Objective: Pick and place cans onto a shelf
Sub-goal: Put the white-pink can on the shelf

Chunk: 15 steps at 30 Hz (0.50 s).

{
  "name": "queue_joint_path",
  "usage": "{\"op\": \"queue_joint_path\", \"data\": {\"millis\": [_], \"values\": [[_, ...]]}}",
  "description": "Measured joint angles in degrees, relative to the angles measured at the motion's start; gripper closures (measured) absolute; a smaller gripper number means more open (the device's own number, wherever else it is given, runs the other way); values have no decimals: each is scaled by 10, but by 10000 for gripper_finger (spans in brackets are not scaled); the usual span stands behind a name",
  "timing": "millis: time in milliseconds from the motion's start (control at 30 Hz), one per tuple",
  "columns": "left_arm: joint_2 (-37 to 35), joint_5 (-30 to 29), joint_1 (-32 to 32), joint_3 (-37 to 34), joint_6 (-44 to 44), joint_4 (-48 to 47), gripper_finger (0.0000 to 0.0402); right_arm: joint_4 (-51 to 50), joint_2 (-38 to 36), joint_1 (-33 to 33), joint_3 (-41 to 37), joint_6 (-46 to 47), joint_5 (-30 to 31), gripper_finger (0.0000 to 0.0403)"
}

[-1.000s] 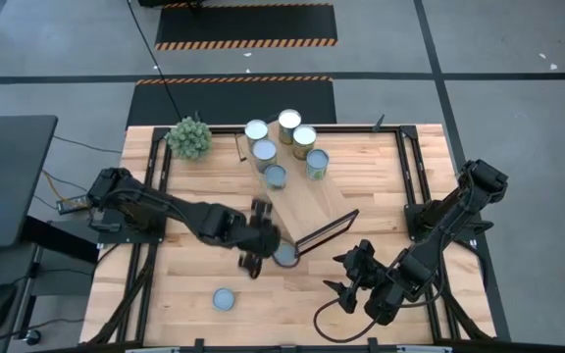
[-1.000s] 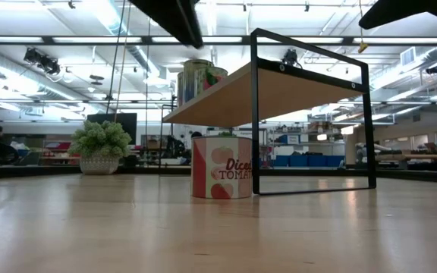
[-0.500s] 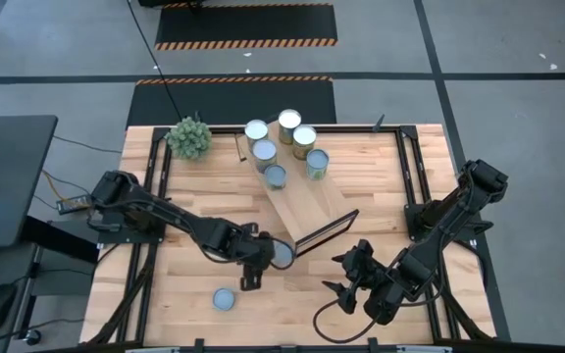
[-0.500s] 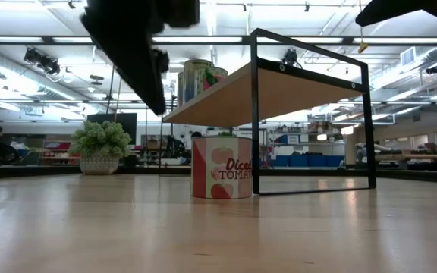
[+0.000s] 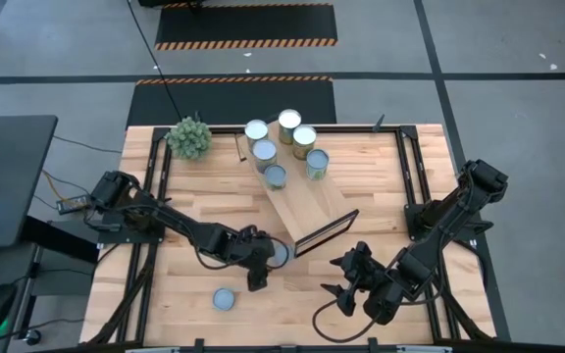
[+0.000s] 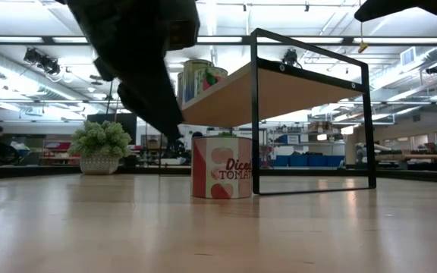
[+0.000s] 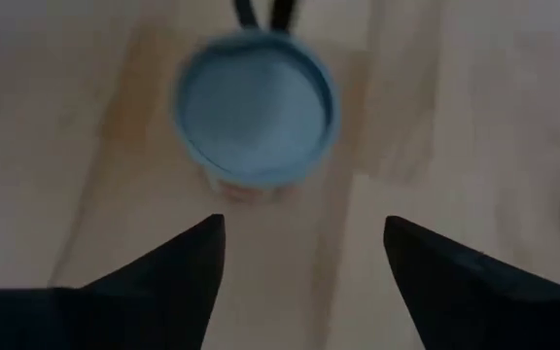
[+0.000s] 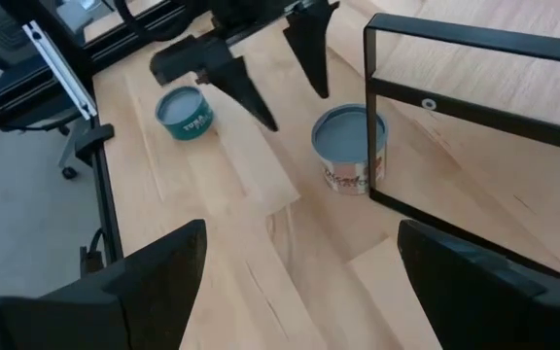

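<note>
**Now the left claw hangs open just short of the tomato can**

Here the left gripper (image 5: 255, 267) sits a little left of centre in the lower half of the high view, its two dark fingers (image 7: 178, 267) spread wide and empty. In the left wrist view the can (image 7: 256, 115) stands just ahead of the fingertips, not yet between them. The right wrist view confirms it: both fingers point at the blue-topped tomato can (image 8: 350, 148) without touching it. That can stands on the table right beside the dark frame at the near end of the shelf (image 5: 307, 204), which runs diagonally up the centre of the high view.

Farther out, a second can (image 5: 224, 299) sits alone at lower left. Six more cans (image 5: 289, 122) cluster at upper centre, at least two of them on the shelf's far end. A spiky green plant (image 5: 189, 137) stands at upper left.

The right gripper (image 5: 344, 281) waits at lower right, fingers parted and holding nothing.

The likely trouble is the frame. The can stands so close to it that a finger sliding around that side could strike the metal, or push the can against it and tip it. A grip taken too high on the rim might also let the can slip.
</note>
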Motion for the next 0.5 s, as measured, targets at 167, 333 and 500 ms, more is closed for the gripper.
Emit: {"op": "queue_joint_path", "data": {"millis": [167,333,500], "values": [[0,-42,5,-1,-22,12,120,4,0,-6,0,0,0,57],[0,-74,4,-1,2,28,121,8,0,-8,0,-3,-1,57],[10,-94,17,0,-80,29,131,9,0,-8,0,-3,-1,57]]}}
